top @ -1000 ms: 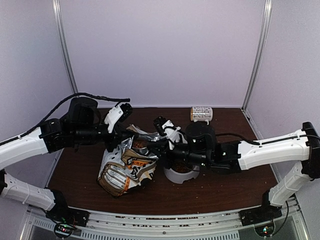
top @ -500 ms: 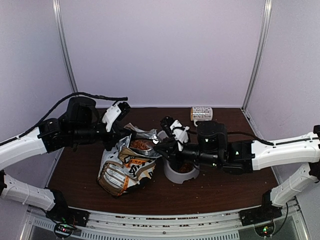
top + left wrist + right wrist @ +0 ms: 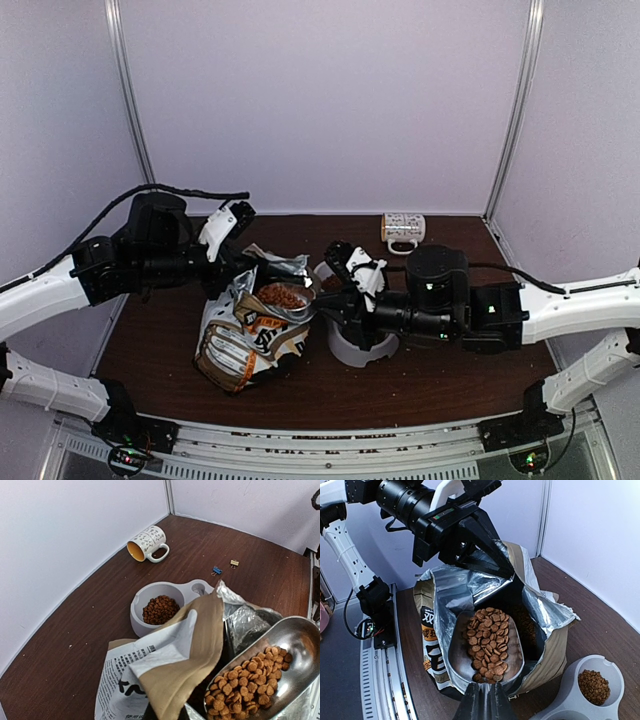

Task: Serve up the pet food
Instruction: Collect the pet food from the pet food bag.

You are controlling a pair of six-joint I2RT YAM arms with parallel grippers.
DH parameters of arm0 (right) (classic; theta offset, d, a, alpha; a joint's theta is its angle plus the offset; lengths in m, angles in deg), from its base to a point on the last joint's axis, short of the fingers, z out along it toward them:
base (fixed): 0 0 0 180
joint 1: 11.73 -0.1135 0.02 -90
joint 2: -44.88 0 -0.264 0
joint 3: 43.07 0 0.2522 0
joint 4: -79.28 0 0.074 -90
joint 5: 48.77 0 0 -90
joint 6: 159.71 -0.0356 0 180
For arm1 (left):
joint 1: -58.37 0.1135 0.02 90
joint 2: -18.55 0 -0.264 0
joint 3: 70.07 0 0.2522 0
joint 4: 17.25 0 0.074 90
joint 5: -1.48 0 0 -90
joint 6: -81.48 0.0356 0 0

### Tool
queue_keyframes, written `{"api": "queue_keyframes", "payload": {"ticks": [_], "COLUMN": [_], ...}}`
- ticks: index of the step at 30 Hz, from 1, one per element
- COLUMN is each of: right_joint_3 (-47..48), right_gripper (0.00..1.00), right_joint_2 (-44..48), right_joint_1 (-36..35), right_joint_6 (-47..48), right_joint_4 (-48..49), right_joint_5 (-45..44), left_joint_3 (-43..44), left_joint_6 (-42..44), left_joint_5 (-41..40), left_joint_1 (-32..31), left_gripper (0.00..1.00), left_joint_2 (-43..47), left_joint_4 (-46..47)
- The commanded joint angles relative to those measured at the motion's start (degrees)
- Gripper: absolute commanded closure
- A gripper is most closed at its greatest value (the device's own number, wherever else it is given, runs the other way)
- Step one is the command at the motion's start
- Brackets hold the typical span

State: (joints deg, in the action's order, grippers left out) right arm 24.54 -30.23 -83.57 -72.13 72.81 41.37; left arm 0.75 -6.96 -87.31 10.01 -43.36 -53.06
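Lying lengthwise along the scoop (image 3: 456, 652), pet food (image 3: 489, 640) stretches toward the bag (image 3: 447, 587).

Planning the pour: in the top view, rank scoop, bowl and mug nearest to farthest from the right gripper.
1. The scoop, held by the right gripper over the bag.
2. The bowl, close on its right.
3. The mug, far back right.

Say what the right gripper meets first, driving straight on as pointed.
Likely the foil inner wall of the bag, since the scoop the right gripper holds sits at its mouth; the left gripper pinching the rim is close behind. Depth unclear.
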Motion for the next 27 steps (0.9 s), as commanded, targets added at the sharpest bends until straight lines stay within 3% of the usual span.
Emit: {"api": "queue_keyframes", "payload": {"ticks": [1, 10, 27], "right_joint_3": [0.5, -2.7, -8.6], "right_gripper": [1.0, 1.0, 1.0], "right_joint_2": [2.1, 3.3, 3.9], "right_joint_1": [-2.1, -4.1, -5.9], "right_joint_6": [4.3, 8.8, 10.2], "right_joint_4": [-0.2, 9.4, 27.2], "right_joint_5": [-1.9, -10.9, -18.1], "left_joint_3": [0.7, 0.8, 0.6], "left_joint_6": [0.7, 0.0, -1.1], "left_joint_5": [-1.1, -0.2, 0.1], "left_joint_1": [1.1, 1.8, 2.7], "left_gripper": [1.0, 1.0, 1.0], "left_joint_2": [1.2, 1.3, 1.9], "left_joint_4": [4.6, 4.9, 5.3]}}
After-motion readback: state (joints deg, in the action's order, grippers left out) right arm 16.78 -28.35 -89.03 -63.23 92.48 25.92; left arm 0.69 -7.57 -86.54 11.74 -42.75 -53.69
